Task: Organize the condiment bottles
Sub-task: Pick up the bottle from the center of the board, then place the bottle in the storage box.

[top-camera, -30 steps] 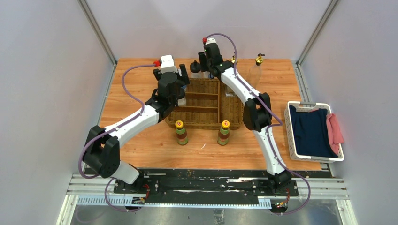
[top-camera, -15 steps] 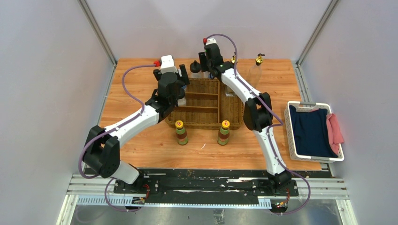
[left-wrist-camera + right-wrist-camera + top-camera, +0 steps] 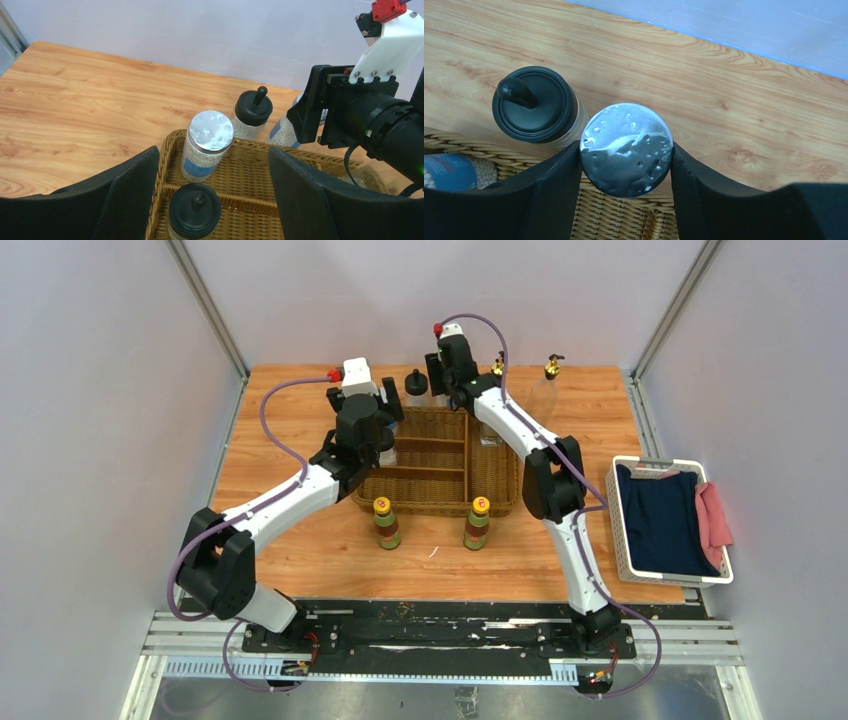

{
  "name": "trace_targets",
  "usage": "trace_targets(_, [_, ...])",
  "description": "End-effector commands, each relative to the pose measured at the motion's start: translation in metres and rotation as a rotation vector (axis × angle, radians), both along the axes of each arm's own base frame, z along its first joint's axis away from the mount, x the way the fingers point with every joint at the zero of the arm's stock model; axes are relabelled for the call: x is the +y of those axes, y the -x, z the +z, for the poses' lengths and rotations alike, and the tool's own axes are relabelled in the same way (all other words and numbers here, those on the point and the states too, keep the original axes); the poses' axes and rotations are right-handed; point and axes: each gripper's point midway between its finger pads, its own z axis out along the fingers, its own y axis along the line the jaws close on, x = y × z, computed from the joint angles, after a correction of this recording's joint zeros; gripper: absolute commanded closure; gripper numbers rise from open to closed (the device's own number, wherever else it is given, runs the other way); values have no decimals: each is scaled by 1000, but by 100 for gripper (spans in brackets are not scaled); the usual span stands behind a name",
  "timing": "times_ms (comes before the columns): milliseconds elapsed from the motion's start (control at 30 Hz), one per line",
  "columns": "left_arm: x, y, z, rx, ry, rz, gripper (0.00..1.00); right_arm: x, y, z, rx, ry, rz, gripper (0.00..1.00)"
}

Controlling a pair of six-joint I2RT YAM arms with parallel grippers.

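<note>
Clamping the grey-lidded jar (image 3: 626, 135) by its lid, the right gripper (image 3: 624, 155) presses both fingers (image 3: 551, 195) against the lid's sides, just past the wicker basket's (image 3: 492, 485) 12 o'clock rim. Whether the jar rests on the table (image 3: 290, 420) I cannot tell. A black-capped bottle (image 3: 534, 105) stands close at the jar's 10 o'clock.

The left gripper (image 3: 212, 150) hangs spread wide, gripping nothing, over the basket's 10 o'clock corner. There a second grey-lidded jar (image 3: 210, 132) stands upright inside, with a second black-capped bottle (image 3: 195, 210) at its 6 o'clock.

One yellow-capped bottle (image 3: 386, 523) and the other yellow-capped bottle (image 3: 477, 523) stand apart along the basket's 6 o'clock side. A gold-topped bottle (image 3: 551, 370) stands at the basket's 1 o'clock, the other gold-topped bottle (image 3: 497, 367) half hidden behind the right arm. A white crate (image 3: 616, 520) of cloths sits at 3 o'clock.
</note>
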Motion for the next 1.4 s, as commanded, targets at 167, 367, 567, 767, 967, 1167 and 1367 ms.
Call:
trace_targets(167, [-1,1,8,-27,26,4,17,-14,-4,62,-139,7,-18,100])
trace_targets(367, [0,2,9,-30,29,9,18,-12,-1,83,-186,20,3,100])
trace_targets(567, [1,3,9,-30,32,8,18,-8,7,110,-234,26,24,100])
trace_targets(767, [0,4,10,-32,39,3,18,-6,22,135,-269,20,39,100])
trace_targets(967, [2,6,11,-35,45,5,18,-4,42,145,-276,11,54,100])
trace_targets(1167, [5,9,17,-46,45,11,19,1,64,147,-261,-25,73,100])
trace_targets(1367, [8,11,22,-55,44,14,19,6,90,151,-265,-39,94,100])
